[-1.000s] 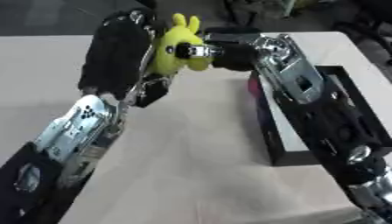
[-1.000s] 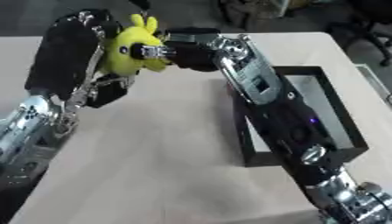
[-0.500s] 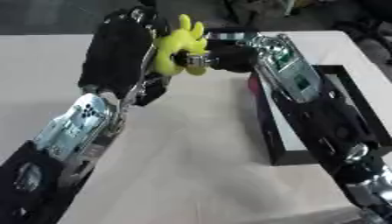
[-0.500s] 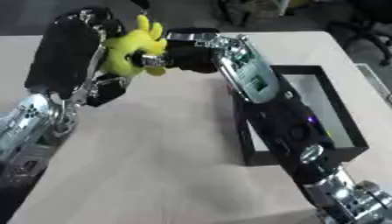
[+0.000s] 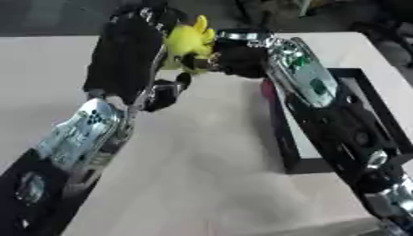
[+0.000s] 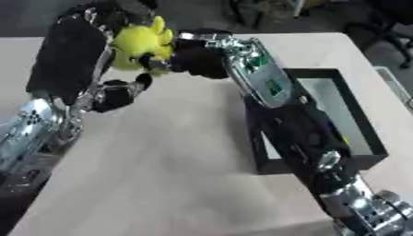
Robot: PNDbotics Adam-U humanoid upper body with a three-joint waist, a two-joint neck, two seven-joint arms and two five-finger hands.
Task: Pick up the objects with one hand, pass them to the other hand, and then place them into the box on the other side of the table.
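The pale surface (image 6: pixel 161 175) lies bare across its middle and near side, offering open room, while the black-walled box (image 6: pixel 355 124) sits along its right edge, partly covered by the right forearm. Both arms reach up from the lower corners and meet near the far edge, the left hand (image 5: pixel 153 27) and right hand (image 6: pixel 197 57) close together above the surface. Between them hangs the yellow plush toy (image 6: pixel 141 41), well left of the box; fingers (image 6: pixel 153 62) of the right hand curl around its lower part, and the left hand's fingers wrap its far side.
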